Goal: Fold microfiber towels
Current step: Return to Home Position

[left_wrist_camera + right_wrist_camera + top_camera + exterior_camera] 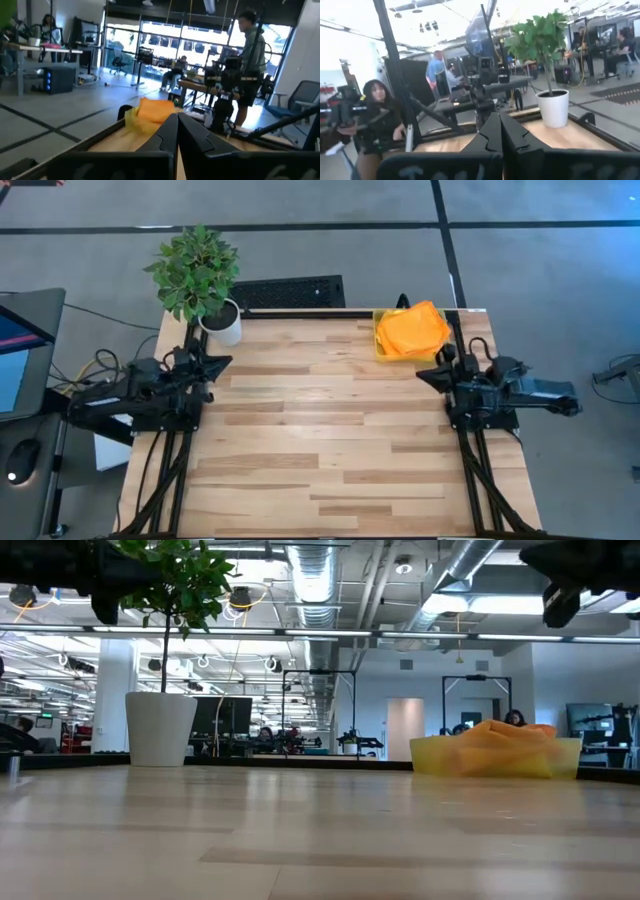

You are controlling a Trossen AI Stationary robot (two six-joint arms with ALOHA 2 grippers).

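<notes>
Orange microfiber towels [412,328] lie heaped in a yellow bin [379,340] at the table's far right corner; the heap rises above the bin's rim in the low view [500,743]. No pink towel shows. My left gripper [226,363] hovers over the table's left edge, shut, pointing level toward the right with nothing between its fingers [177,131]. My right gripper [421,373] hovers over the right edge just in front of the bin, shut and empty [500,131], pointing toward the left.
A potted plant [203,275] in a white pot [222,323] stands at the far left corner. Bare wooden tabletop [330,430] spreads between the two arms. People stand beyond the table's sides [250,60], [377,120].
</notes>
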